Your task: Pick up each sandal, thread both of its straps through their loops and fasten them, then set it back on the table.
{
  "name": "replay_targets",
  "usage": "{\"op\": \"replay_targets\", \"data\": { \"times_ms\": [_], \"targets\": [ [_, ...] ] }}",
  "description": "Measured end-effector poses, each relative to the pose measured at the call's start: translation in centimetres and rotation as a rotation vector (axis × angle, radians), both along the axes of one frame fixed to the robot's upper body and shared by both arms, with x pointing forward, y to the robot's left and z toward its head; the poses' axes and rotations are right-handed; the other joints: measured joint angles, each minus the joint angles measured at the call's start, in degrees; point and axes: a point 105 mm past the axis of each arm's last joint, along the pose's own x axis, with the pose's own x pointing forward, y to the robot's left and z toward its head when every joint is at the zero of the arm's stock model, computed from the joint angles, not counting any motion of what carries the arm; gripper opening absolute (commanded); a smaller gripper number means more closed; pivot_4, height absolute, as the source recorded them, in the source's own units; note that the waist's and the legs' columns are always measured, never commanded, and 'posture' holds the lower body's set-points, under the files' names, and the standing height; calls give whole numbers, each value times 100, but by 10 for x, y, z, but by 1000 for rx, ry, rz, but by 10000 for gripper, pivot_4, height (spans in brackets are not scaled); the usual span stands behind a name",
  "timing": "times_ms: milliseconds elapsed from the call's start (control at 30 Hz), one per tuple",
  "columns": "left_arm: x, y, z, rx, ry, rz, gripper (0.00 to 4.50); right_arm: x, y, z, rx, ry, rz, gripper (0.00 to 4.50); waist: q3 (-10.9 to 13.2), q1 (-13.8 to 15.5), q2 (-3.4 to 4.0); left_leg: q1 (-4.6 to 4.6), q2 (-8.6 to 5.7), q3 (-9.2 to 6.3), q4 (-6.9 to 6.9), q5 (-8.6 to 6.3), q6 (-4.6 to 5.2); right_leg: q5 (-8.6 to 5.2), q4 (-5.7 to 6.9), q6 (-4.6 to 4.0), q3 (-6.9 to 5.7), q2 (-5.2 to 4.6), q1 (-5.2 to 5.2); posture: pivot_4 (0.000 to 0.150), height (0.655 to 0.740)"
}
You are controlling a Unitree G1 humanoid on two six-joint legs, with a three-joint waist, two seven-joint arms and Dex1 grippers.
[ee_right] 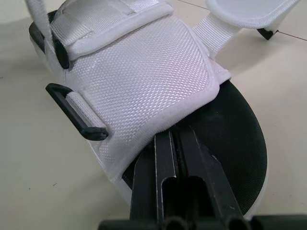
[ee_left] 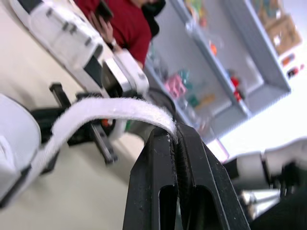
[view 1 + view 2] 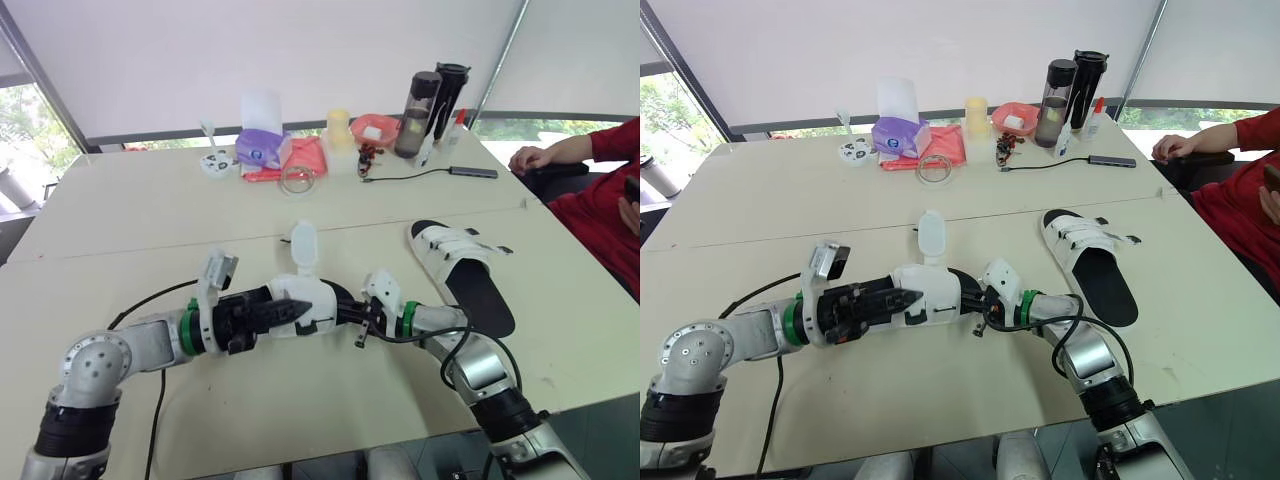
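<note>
Left pincer (image 2: 175,139) on strap (image 2: 105,109) of sandal (image 1: 144,81)

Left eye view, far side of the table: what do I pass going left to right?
Purple tissue box → clear ring → pale yellow container → pink bowl → grey bottle → black bottle → person's hand.

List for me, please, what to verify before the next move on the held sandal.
1. Left gripper shut on strap: ok.
2. Right gripper shut on held sandal: ok.
3. Black loop unobstructed: ok.
4. Strap through a loop: ok.
5. Other strap fastened: not ok, it stands loose.
6. Second sandal, straps fastened: cannot tell.
</note>
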Motion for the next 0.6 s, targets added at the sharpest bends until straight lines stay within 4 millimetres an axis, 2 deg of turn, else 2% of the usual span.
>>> {"op": "replay_targets", "data": {
  "times_ms": [133, 167, 233, 367, 467, 600],
  "targets": [
    [26, 4, 0, -35, 56, 123, 893, 1, 1, 0, -2, -3, -1, 0, 1, 4, -2, 8, -6, 1, 2, 0, 0, 1, 5, -1, 2, 10, 4, 1500, 7400],
    [31, 4, 0, -39, 68, 147, 3299, 1, 1, 0, -2, -3, -1, 0, 0, 9, -2, 9, -6, 1, 1, 0, 0, 1, 5, -2, 3, 12, 5, 1500, 7400],
    [40, 6, 3, -64, 78, 191, 9657, 1, 1, 0, -2, -3, 0, 0, 0, 18, -3, 10, -5, 1, 2, 0, 0, 2, 6, -3, 4, 15, 6, 1500, 7400],
    [56, 19, 24, -115, 20, 290, 29058, 0, 1, -1, -3, -1, -1, 0, -5, 24, -5, 22, -4, 3, 0, 0, 0, 2, 1, -4, 6, 18, 18, 1500, 7400],
    [60, 22, 19, -114, 44, 318, 44425, 0, 1, -1, -4, 0, -1, 0, -6, 22, -7, 25, -4, 3, -1, 0, -1, 2, -1, -4, 6, 19, 23, 1500, 7400],
    [61, 23, 17, -111, 47, 327, 44425, 1, 1, -1, -4, -1, -4, 0, -6, 22, -9, 25, -4, 3, 0, -1, -1, 2, 0, -4, 6, 19, 23, 1500, 7400]
  ]
}}
